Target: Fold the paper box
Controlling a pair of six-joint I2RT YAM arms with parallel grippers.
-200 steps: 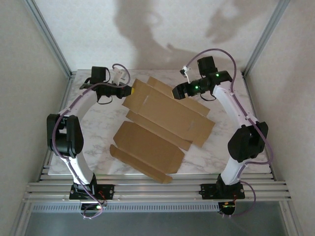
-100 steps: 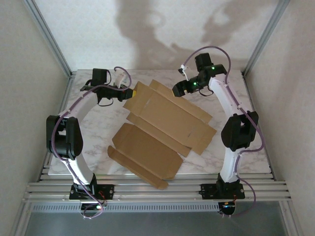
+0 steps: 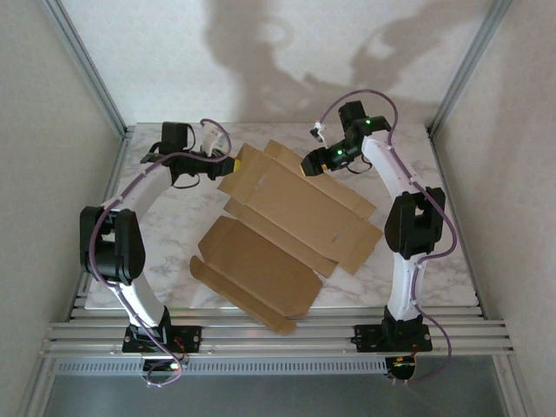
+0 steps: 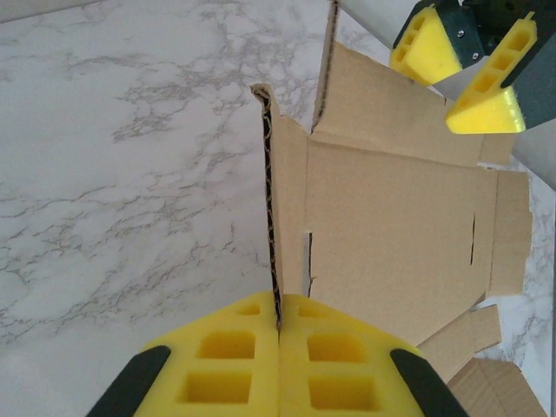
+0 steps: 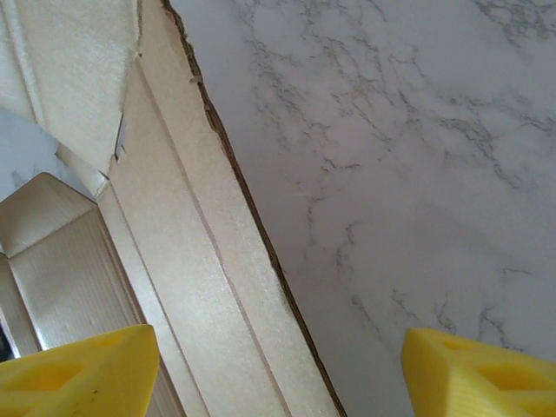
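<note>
Your left gripper [image 4: 278, 334] is pinching the paper box [image 3: 287, 217] by 1 far-left flap [image 4: 271, 200], probably risking a tear, while the right gripper [image 5: 278, 356] is gaping wide.

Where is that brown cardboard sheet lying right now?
Seen from above, the paper box lies unfolded in the middle of the marble table, between both arms, its far-left flap pinched in the left fingers.

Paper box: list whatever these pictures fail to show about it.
- Top external: the right gripper covers the far edge of the paper box, so whether it touches there is unclear.
- Left wrist: the left gripper hides the part of the box it clamps, and the frame edges cut off the near panels.
- Right wrist: glare washes out the cardboard, and the left edge cuts off most of it.
</note>
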